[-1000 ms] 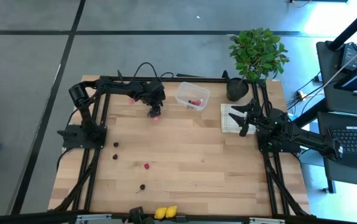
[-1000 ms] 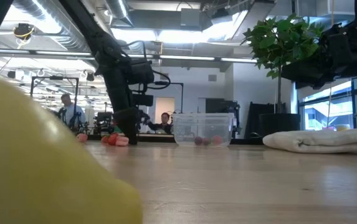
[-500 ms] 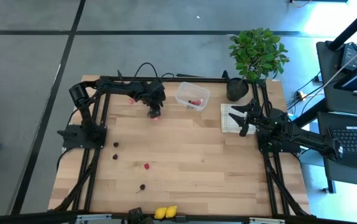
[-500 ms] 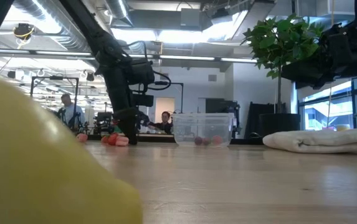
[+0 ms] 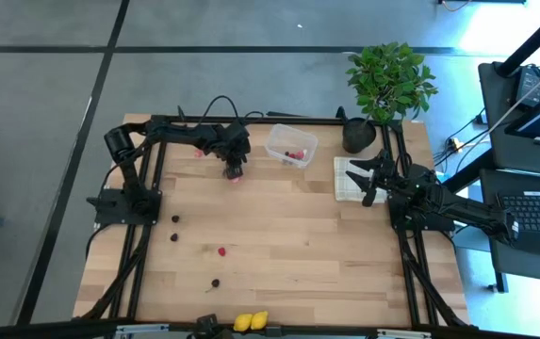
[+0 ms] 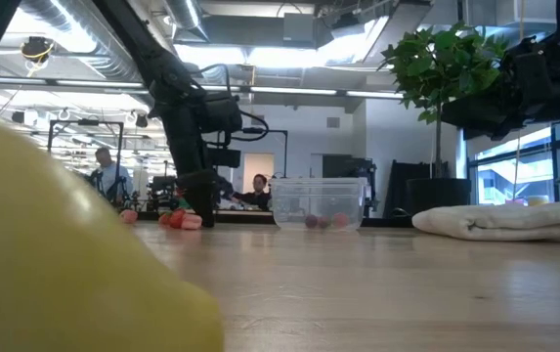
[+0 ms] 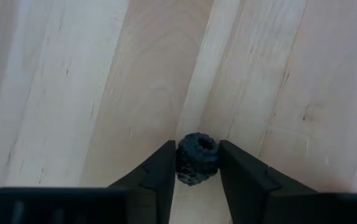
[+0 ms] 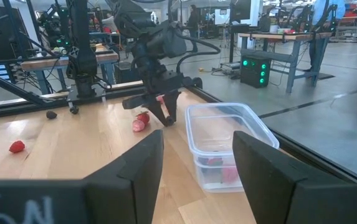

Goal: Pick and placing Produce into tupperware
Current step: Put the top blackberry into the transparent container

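Dark and knobbly, a blackberry (image 7: 197, 159) is sitting on the pale wooden table (image 5: 288, 235) between the two fingers of your left gripper (image 5: 235, 169); in the left wrist view both fingers (image 7: 161, 174) are lying against its sides, so the jaws are pinching the blackberry while it is resting on the wood. From above you are seeing that gripper pointing down near the table's far edge, just left of the tupperware (image 5: 291, 145); two pinkish red berries (image 8: 140, 121) are lying beside it on the wood. The tupperware is standing open at the far edge and is holding a few red pieces (image 5: 294, 154). Further out, two dark berries (image 5: 174, 228) are lying near the left side; a red berry (image 5: 221, 251) and another dark one (image 5: 216, 282) are lying towards the middle front; two yellow lemon pieces (image 5: 251, 321) are sitting at the front edge. Your right gripper (image 5: 371, 177) is hanging over the beige cloth (image 5: 347, 179) to the right of the tupperware; its fingers (image 8: 134, 168) are standing spread with nothing between them. A black pot (image 5: 358, 136) with a green plant (image 5: 389, 79) is standing at the far right corner. In the low view, people (image 6: 113, 176) are showing in the room beyond the table.
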